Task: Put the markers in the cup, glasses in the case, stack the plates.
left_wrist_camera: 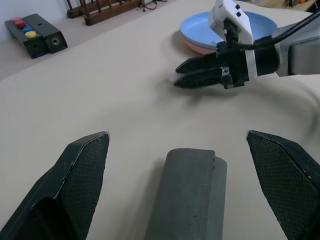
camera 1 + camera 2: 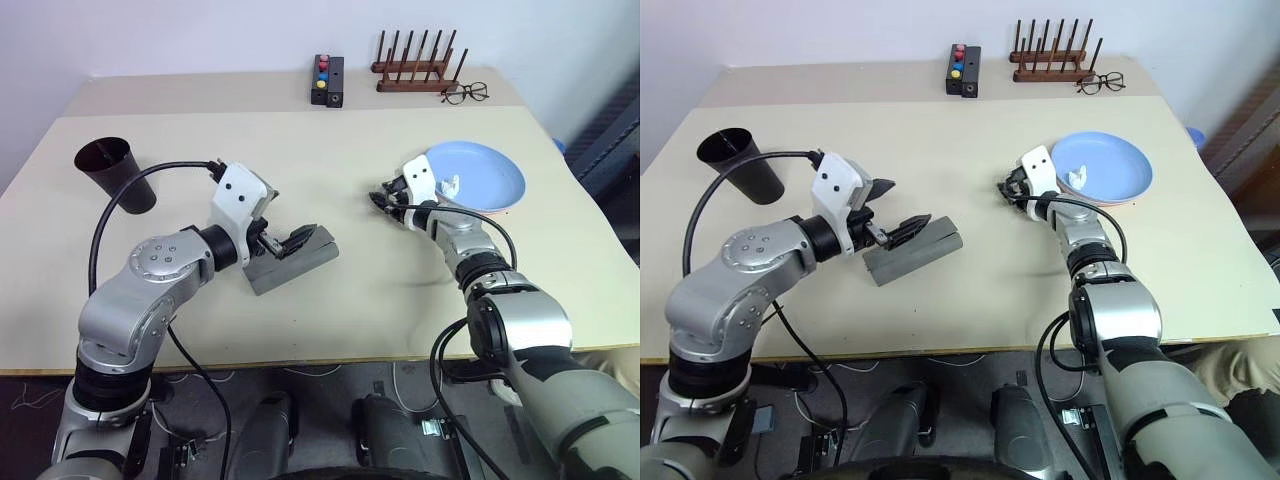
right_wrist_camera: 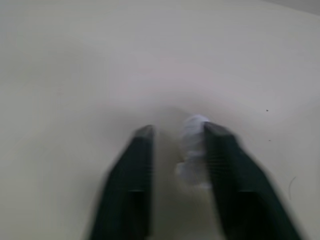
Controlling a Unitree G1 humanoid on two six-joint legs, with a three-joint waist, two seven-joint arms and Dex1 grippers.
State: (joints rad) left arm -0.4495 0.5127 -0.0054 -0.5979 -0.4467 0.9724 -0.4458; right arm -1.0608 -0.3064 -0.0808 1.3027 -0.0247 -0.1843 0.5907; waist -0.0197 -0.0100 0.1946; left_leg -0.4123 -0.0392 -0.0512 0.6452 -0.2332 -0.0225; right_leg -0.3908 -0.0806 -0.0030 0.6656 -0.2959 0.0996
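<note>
Left gripper (image 2: 283, 238) spread wide over grey case (image 2: 292, 262). Right gripper (image 2: 385, 198) pinched nearly shut beside blue plate (image 2: 478, 172); held thing unclear. Plate could be bumped.

The left gripper (image 2: 283, 240) reaches toward the middle with its fingers spread wide. The right gripper (image 2: 384, 199) points left, low, fingers nearly together.

Two black fingers (image 3: 131, 185) of the right gripper (image 3: 177, 172) rise over a plain beige table (image 3: 75, 65), standing a narrow gap apart. A small, blurred white thing (image 3: 192, 150) lies between them, against the inner side of one finger; what it is cannot be made out.
</note>
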